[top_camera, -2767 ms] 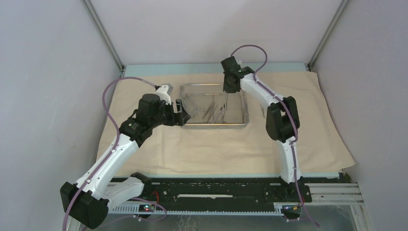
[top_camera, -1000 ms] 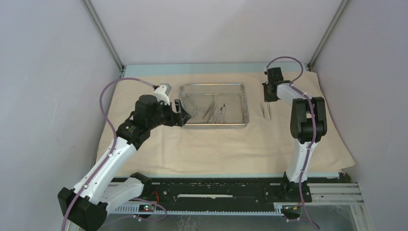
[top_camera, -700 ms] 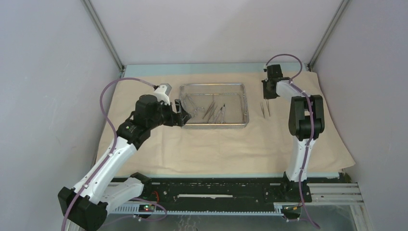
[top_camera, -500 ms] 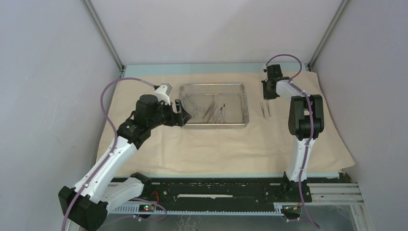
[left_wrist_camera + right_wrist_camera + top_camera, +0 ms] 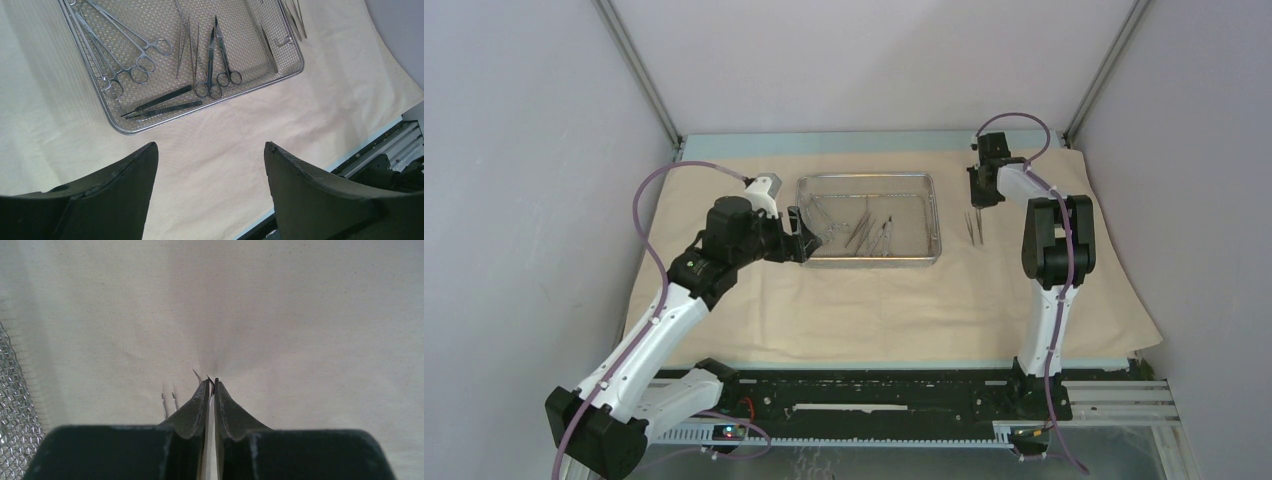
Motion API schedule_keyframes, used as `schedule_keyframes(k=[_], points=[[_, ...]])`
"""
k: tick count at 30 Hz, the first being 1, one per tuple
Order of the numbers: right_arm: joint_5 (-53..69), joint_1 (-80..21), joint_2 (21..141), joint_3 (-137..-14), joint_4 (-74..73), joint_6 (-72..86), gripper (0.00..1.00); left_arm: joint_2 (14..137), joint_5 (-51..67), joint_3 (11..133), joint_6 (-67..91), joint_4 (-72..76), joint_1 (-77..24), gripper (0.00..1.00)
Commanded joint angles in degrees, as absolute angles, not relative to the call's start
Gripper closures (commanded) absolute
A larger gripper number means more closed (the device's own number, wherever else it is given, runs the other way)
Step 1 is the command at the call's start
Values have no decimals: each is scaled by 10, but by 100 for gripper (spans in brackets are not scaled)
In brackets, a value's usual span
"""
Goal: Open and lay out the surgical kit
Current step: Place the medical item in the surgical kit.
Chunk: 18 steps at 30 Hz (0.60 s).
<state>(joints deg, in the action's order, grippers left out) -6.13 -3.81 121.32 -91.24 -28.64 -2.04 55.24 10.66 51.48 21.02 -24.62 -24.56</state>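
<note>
The steel mesh tray sits on the spread beige cloth. In the left wrist view the tray holds ring-handled clamps, scissors and slim flat tools. My left gripper hangs open and empty at the tray's left end, with cloth between its tips. My right gripper is over the cloth to the right of the tray, shut on a slim tweezers whose tip pokes out near the cloth. Another tweezers lies just to its left; tweezers also show in the top view.
The cloth covers most of the table and hangs over its right edge. The arm bases and a black rail run along the near edge. Grey walls close in on both sides and the back.
My right arm has swung from above the tray's far right part to the cloth right of the tray, where it has stayed for the last second. The left arm has barely moved.
</note>
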Motion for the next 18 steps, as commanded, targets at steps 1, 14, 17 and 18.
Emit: schedule_keyframes(k=[1, 14, 17, 18], points=[[-65, -33, 1213, -931, -291, -7, 84, 553, 104, 502, 211, -235, -243, 18], [-73, -32, 1189, -935, -303, -3, 67, 554, 104, 503, 211, -234, -243, 18], [-68, -32, 1190, -931, -304, 11, 68, 553, 102, 502, 211, -234, -243, 18], [-64, -31, 1192, -931, -304, 13, 70, 553, 103, 503, 211, -234, -243, 18]])
